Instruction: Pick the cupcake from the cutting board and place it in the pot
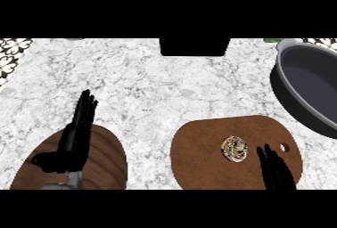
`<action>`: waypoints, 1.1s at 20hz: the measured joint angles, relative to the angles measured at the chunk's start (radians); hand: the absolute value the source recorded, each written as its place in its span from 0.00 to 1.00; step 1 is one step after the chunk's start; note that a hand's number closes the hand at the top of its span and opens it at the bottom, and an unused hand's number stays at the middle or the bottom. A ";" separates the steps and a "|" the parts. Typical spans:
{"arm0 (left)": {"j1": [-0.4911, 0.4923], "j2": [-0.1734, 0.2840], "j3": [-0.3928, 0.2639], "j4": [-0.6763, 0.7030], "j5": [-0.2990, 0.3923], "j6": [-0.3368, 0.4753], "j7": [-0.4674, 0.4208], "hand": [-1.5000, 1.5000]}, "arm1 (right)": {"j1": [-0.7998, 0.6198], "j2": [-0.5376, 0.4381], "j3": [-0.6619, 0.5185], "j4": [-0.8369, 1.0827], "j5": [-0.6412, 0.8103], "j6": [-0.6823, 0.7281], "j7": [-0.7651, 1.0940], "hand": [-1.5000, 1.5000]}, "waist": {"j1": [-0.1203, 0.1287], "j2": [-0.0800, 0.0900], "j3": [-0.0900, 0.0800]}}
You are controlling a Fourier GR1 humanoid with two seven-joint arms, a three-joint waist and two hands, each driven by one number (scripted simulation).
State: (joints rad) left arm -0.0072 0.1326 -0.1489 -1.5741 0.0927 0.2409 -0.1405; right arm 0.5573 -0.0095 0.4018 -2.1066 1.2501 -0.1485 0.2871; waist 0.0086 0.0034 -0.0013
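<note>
A small cupcake, seen from above with pale swirled topping, sits near the middle of the brown cutting board. The dark grey pot stands at the right edge, close to the board, partly cut off. My right hand comes in at the lower right over the board, fingers straight and pointing up, just right of the cupcake without touching it. My left hand rests at the lower left with straight fingers, holding nothing.
A round dark wooden board lies under my left hand at the lower left. A black object stands at the counter's far edge, top centre. Patterned tiles show at the upper left. The counter is white marble.
</note>
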 measured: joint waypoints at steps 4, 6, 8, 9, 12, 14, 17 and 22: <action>0.011 -0.014 -0.007 -0.007 -0.017 0.003 0.002 0.50 | -0.109 0.006 -0.034 0.087 -0.020 0.052 0.063 0.00 | -0.004 -0.002 0.001; 0.008 -0.015 0.002 -0.011 -0.019 -0.003 0.011 0.50 | -0.124 0.007 -0.018 0.128 -0.020 0.037 0.076 0.00 | -0.006 -0.003 0.001; 0.011 -0.012 0.018 -0.016 -0.014 -0.017 0.009 0.50 | -0.145 -0.001 -0.019 0.158 -0.032 0.029 0.086 0.00 | -0.007 -0.003 0.001; 0.003 -0.014 0.027 -0.003 -0.012 -0.022 0.005 0.50 | -0.161 -0.004 -0.030 0.180 -0.045 0.020 0.078 0.00 | -0.008 -0.003 0.001; 0.006 -0.026 0.030 0.008 -0.023 -0.027 0.000 0.50 | -0.198 -0.005 -0.035 0.215 -0.047 0.017 0.096 0.00 | -0.009 -0.004 0.001; -0.001 -0.027 0.035 0.000 -0.030 -0.027 0.014 0.50 | -0.229 0.000 -0.037 0.280 -0.041 -0.021 0.100 0.00 | -0.009 -0.004 0.001; 0.030 -0.027 0.044 -0.015 -0.028 -0.047 0.003 0.50 | -0.241 -0.005 -0.026 0.298 -0.035 -0.035 0.118 0.00 | -0.009 -0.005 0.000; 0.012 -0.041 0.057 -0.002 -0.039 -0.051 0.006 0.50 | -0.301 -0.008 -0.049 0.378 -0.070 -0.065 0.117 0.00 | -0.011 -0.008 -0.004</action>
State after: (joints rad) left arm 0.0044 0.0912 -0.0923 -1.5762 0.0541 0.1898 -0.1350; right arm 0.2560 -0.0175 0.3526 -1.7290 1.1797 -0.2134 0.4039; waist -0.0019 -0.0043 -0.0057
